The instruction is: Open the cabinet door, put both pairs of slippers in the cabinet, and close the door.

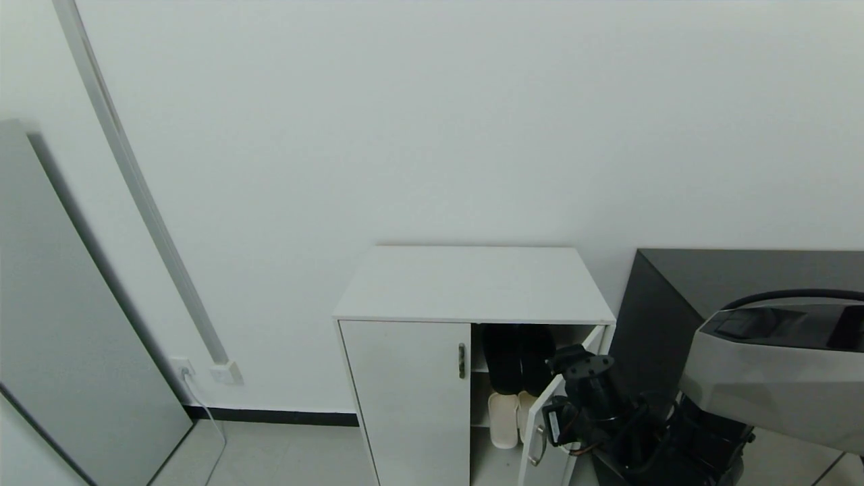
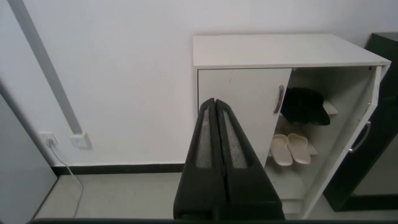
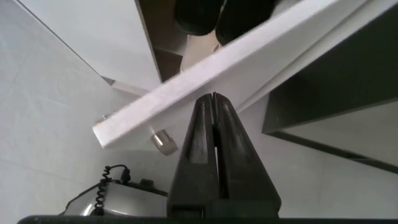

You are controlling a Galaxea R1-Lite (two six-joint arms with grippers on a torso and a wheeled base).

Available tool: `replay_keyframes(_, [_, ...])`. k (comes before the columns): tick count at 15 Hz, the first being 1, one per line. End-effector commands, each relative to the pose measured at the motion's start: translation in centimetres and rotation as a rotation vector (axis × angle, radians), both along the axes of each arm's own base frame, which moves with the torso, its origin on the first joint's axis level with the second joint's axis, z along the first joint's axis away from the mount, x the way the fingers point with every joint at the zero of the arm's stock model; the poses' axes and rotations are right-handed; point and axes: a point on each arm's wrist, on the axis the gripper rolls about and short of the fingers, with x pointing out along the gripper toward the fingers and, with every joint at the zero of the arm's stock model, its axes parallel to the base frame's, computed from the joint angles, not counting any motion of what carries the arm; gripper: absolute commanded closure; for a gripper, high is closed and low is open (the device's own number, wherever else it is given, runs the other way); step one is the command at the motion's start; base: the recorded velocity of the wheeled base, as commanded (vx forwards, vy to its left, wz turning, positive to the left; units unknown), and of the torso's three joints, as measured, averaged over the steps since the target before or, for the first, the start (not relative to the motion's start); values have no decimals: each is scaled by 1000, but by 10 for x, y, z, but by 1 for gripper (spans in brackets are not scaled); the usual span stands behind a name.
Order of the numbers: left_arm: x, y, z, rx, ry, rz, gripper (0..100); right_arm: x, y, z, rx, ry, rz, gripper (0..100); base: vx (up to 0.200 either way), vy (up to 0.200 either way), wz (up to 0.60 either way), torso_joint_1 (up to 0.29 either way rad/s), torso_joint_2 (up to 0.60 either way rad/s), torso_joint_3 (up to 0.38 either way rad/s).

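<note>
The white cabinet (image 1: 472, 283) stands against the wall with its left door (image 1: 405, 398) closed and its right door (image 1: 540, 425) swung partly open. Inside, a black pair of slippers (image 1: 516, 358) lies on the upper shelf and a cream pair (image 1: 506, 418) on the shelf below. My right gripper (image 1: 570, 364) is shut with nothing in it, its tip against the outer side of the open door (image 3: 217, 81), above the door handle (image 3: 163, 142). My left gripper (image 2: 214, 102) is shut and empty, held well back from the cabinet (image 2: 280, 50), facing the black slippers (image 2: 305, 106) and cream slippers (image 2: 291, 149).
A dark cabinet (image 1: 675, 297) stands close on the right of the white one, just behind the open door. A grey panel (image 1: 67, 337) leans at the far left. A wall socket (image 1: 182, 368) with a cable sits low on the wall. Bare floor (image 1: 283, 452) lies left of the cabinet.
</note>
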Motion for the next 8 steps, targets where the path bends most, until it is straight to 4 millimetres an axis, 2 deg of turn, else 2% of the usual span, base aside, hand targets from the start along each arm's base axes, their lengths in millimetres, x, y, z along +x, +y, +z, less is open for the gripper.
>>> replay_keyframes(1, [0, 0, 0, -1, 2, 0, 100, 6, 4, -6, -1, 0, 2, 100, 0, 0, 0, 0, 0, 0])
replay_keyframes(8, [0, 0, 0, -1, 2, 0, 100, 32, 13, -11, 27, -41, -22, 100, 0, 0, 0, 0, 0, 0])
